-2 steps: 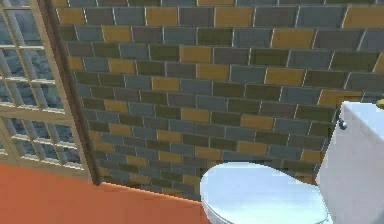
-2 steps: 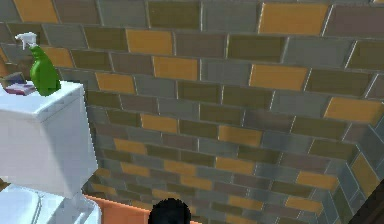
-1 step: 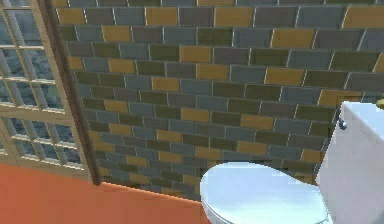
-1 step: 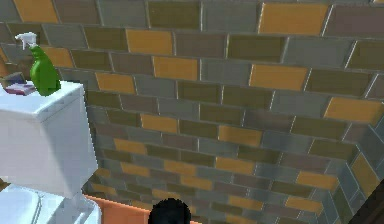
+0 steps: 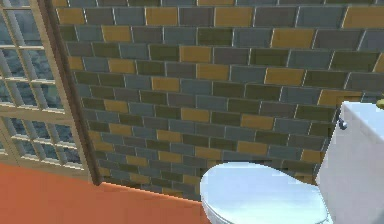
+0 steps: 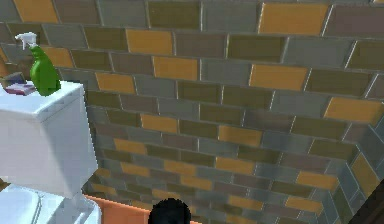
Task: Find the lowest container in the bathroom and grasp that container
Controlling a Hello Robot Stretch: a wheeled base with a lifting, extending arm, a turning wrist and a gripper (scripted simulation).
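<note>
Forward view, far left of the toilet [image 5: 300, 185]: a wood-framed window [image 5: 28, 85] of many small panes. Between window and toilet: a wall [image 5: 200, 80] of grey, green and ochre brick-shaped tiles, with orange floor [image 5: 60, 200] at its foot. White lid [image 5: 255, 195] down; white tank [image 5: 358, 150] just right of it, against the tiles.

Arm side view, on top of the toilet's tank: at the left end a small pink and purple thing [image 6: 10, 88], too small to name. Just right of it, upright, the green spray bottle [image 6: 43, 70] with a white trigger head, standing high on the toilet and well above the floor. Right of the toilet and lower, at the bottom edge: a dark rounded shape [image 6: 170, 212], not identifiable. Further right, more tiled wall. Jaws: cannot tell how they stand.
</note>
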